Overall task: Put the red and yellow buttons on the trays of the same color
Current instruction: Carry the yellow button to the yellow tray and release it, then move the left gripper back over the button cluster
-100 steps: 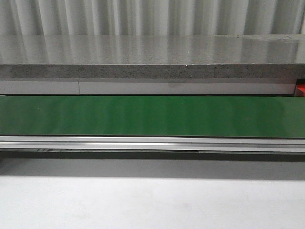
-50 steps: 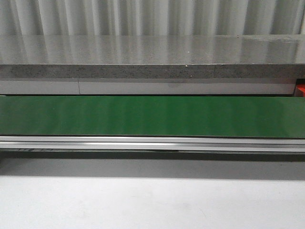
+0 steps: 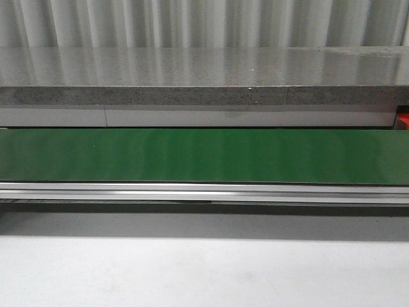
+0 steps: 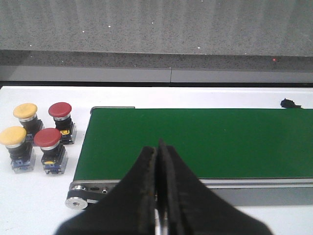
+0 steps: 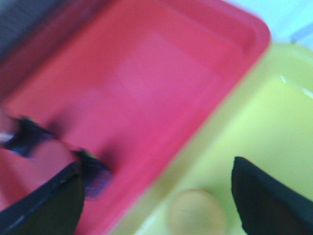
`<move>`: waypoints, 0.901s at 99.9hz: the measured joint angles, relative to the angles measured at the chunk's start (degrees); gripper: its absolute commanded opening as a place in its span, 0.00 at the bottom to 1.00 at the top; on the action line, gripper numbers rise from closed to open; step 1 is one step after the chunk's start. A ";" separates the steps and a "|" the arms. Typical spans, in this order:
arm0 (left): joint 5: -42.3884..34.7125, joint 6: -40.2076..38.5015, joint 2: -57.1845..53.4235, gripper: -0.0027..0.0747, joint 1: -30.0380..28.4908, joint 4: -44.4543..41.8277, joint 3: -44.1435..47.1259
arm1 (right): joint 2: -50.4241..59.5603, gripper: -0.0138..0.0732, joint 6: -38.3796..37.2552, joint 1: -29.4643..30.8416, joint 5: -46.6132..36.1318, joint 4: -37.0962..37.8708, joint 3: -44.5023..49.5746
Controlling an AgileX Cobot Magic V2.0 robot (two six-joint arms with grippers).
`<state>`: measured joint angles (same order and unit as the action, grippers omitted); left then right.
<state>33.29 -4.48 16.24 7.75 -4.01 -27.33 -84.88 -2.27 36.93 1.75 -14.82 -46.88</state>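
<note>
Hovering over the green belt [image 4: 195,142], the left gripper [image 4: 157,196] is keeping its jaws together; four buttons [image 4: 36,137] are sitting beside it. The right gripper [image 5: 156,196], jaws apart, is hanging over red tray [image 5: 146,73] and yellow tray [image 5: 264,122], above a blurred yellow button [image 5: 197,213].

This looks like an industrial test cell or automation lab rather than a home. A green conveyor belt [image 3: 204,155] runs in an aluminium rail [image 3: 204,192] across a plain white counter [image 3: 204,272], backed by a speckled grey stone ledge [image 3: 204,73] and corrugated metal wall panels [image 3: 204,22]. Industrial mushroom-head push buttons [image 4: 36,137] stand grouped just beside the belt's end, and plastic sorting trays [image 5: 161,83] lie side by side.
</note>
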 measured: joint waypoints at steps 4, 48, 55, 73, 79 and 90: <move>0.00 0.00 0.00 0.01 0.00 0.00 0.00 | 2.31 0.86 -0.13 -1.07 0.25 0.00 0.00; 0.00 0.00 0.00 0.01 0.00 0.00 0.00 | 28.31 0.85 11.80 -26.13 10.71 0.00 0.00; 0.00 0.00 0.00 0.01 0.00 0.00 0.00 | 31.09 0.79 13.84 -29.97 13.49 0.00 0.19; 0.00 0.00 0.00 0.01 0.00 0.00 0.00 | 37.37 0.53 15.16 -35.19 18.07 0.11 3.65; 0.00 0.00 0.00 0.01 0.00 0.00 0.00 | 39.60 0.44 15.16 -35.55 18.82 0.17 5.89; -0.10 0.00 0.00 0.01 0.00 0.00 0.00 | 43.59 0.25 15.16 -35.74 19.35 0.38 9.42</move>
<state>33.18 -4.48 16.24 7.75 -4.01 -27.33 -41.30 12.89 1.19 21.10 -14.44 -37.45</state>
